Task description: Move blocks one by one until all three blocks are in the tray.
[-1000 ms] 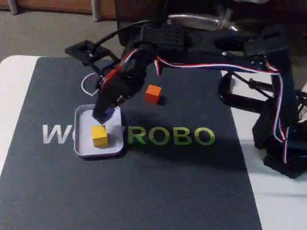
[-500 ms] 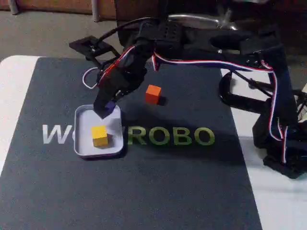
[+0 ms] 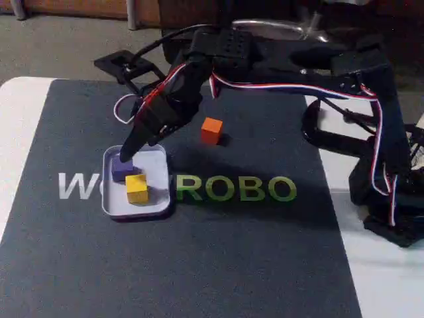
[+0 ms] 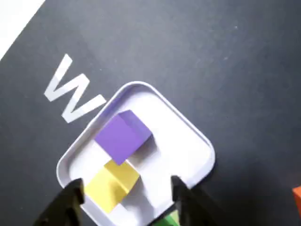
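Note:
The white tray lies on the dark mat with two blocks in it. The purple block rests at the tray's far left, touching the yellow block in front of it. In the wrist view the purple block sits tilted against the yellow block inside the tray. My gripper hangs open just above the tray's back edge, holding nothing, with its black fingertips spread either side of the yellow block. The orange block stands on the mat to the right of the tray, apart from the gripper.
The dark mat carries white and green lettering beside the tray. The arm's base and a clamp stand at the right on the white table. A sliver of the orange block shows at the wrist view's right edge.
The purple block was held in my gripper over the tray. It has been let go and now lies in the tray beside the yellow block, and the gripper has opened.

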Robot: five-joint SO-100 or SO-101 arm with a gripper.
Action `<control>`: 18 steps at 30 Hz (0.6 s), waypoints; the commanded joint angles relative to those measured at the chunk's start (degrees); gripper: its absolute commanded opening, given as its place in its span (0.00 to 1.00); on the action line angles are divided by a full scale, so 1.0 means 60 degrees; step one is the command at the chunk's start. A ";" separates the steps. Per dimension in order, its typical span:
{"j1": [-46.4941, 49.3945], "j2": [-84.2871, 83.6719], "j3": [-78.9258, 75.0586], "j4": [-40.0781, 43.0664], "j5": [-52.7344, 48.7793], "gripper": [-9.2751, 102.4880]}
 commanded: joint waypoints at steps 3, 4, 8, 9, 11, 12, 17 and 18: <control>0.0425 0.0352 -0.0498 0.0469 -0.0132 0.28; 0.0557 0.0439 -0.0498 0.0615 -0.0132 0.28; 0.1201 0.0879 -0.0425 0.1421 -0.0278 0.28; 0.1392 0.1025 -0.0381 0.1641 -0.0396 0.28; 0.1729 0.1304 -0.0322 0.2124 -0.0645 0.28; 0.1875 0.1436 -0.0293 0.2329 -0.0747 0.28; 0.2622 0.2139 -0.0117 0.3062 -0.1392 0.28; 0.2783 0.2344 0.0103 0.3062 -0.1567 0.28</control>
